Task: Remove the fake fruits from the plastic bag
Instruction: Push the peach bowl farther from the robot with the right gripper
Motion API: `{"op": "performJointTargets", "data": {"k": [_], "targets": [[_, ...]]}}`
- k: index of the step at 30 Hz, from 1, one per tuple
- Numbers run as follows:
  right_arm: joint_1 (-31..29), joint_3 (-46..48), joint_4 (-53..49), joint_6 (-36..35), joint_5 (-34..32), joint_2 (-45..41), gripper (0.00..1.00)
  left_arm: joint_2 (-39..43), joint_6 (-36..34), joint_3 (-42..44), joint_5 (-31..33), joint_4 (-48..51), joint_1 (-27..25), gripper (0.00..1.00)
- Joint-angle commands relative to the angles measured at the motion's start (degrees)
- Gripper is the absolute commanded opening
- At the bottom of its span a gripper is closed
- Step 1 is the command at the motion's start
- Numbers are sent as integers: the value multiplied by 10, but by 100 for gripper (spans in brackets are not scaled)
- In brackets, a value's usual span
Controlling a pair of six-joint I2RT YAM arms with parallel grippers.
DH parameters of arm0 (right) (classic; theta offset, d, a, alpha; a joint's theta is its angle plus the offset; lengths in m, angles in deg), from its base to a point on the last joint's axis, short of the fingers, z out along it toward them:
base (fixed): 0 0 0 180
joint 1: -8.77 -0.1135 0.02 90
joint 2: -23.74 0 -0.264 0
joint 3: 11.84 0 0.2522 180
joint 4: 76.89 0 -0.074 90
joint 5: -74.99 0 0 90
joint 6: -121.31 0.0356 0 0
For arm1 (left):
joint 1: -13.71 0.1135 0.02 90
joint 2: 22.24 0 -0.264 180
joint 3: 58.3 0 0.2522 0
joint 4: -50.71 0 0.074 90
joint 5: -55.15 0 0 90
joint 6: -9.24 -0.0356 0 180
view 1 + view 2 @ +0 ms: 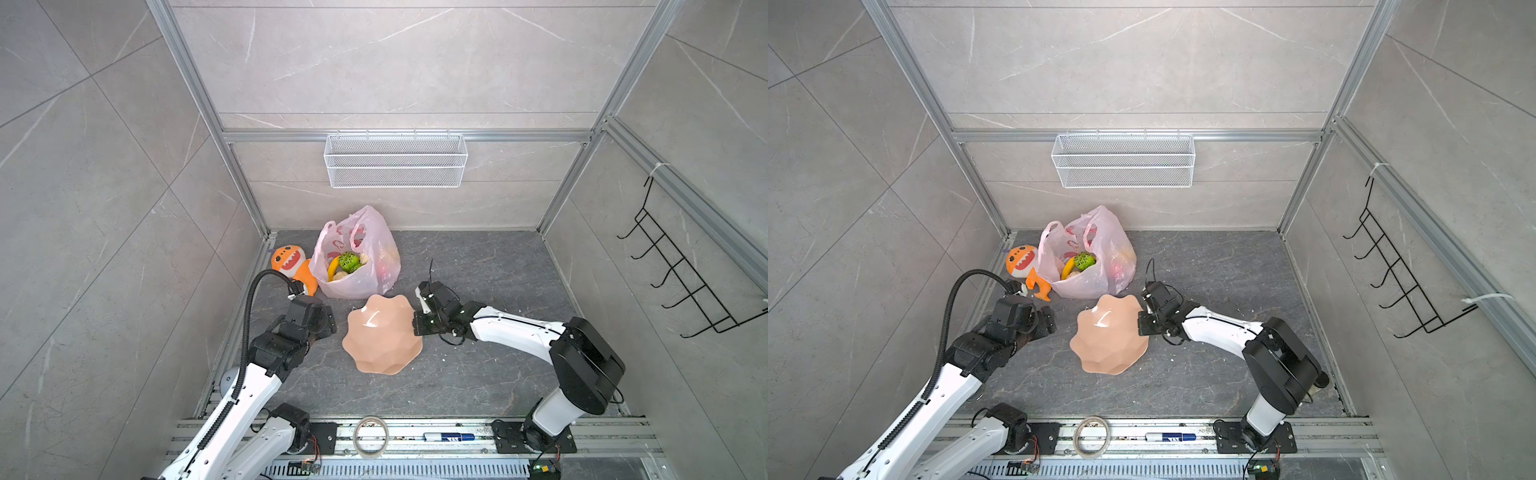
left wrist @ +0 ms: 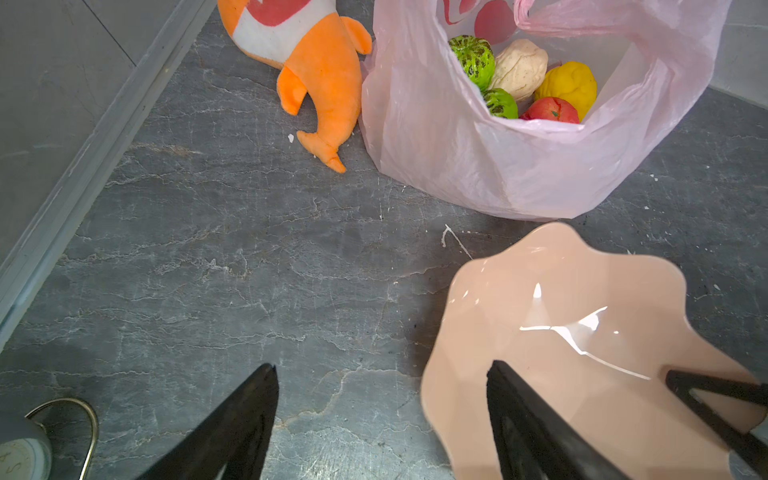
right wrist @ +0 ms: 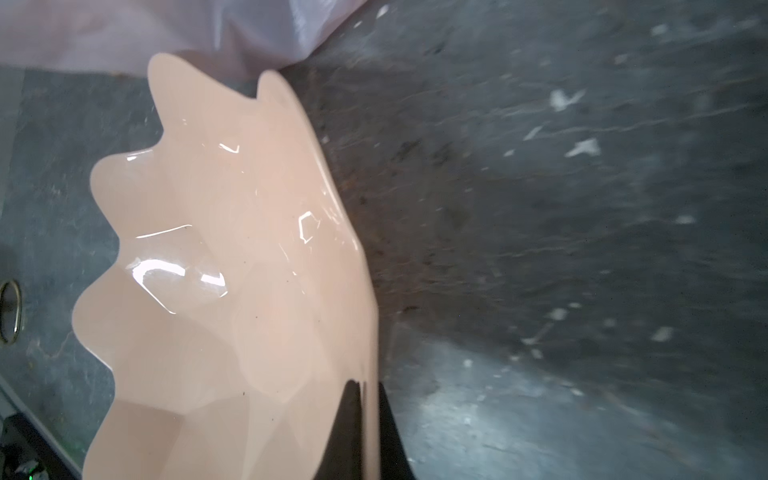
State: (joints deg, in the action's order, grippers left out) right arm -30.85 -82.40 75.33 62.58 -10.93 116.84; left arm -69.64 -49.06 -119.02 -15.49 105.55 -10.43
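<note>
Right gripper [image 3: 368, 388] first: its two black fingers are pinched together over the rim of the glossy peach scalloped bowl [image 1: 382, 340], one inside the lip and one outside, so I count that hand as busy. Across the bowl from it hangs my left gripper [image 2: 382, 365], fingers spread wide and holding nothing.

Ahead of both hands, just past the bowl, sits the thin translucent pink plastic bag [image 1: 361, 286] with red print, mouth gaping upward. From the left gripper the mouth lies ahead and a little toward the right arm's side. From the right gripper it lies ahead and across toward the left arm. Every one of the fake fruits [image 1: 1077, 266] I can see is inside it: a green bumpy ball [image 2: 473, 58], a cream lumpy piece [image 2: 519, 68], a yellow knobbly one [image 2: 567, 83], a red apple [image 2: 550, 110], and a yellow banana [image 1: 332, 268]. The banana is slanted against the bag wall on the left arm's side, and its long axis looks to run up toward the mouth. An orange plush shark toy [image 2: 324, 70] leans on the bag on that same side; not my target.

My read: the left hand is the free one with the clear line in, so the reach goes forward over the bag's near wall and down, wary of snagging the film.
</note>
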Motion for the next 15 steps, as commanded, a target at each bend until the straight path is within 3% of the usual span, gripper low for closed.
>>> {"op": "performJointTargets", "data": {"k": [1, 11, 15], "targets": [[59, 14, -62, -36, -30, -26, 0, 10, -2, -29, -14, 8, -2, 81], [253, -18, -57, -36, 6, 27, 0, -29, 5, -54, -39, 20, -3, 84], [303, -55, -50, -25, -1, 73, 0, -50, 2, -71, -46, 26, -3, 84]]}}
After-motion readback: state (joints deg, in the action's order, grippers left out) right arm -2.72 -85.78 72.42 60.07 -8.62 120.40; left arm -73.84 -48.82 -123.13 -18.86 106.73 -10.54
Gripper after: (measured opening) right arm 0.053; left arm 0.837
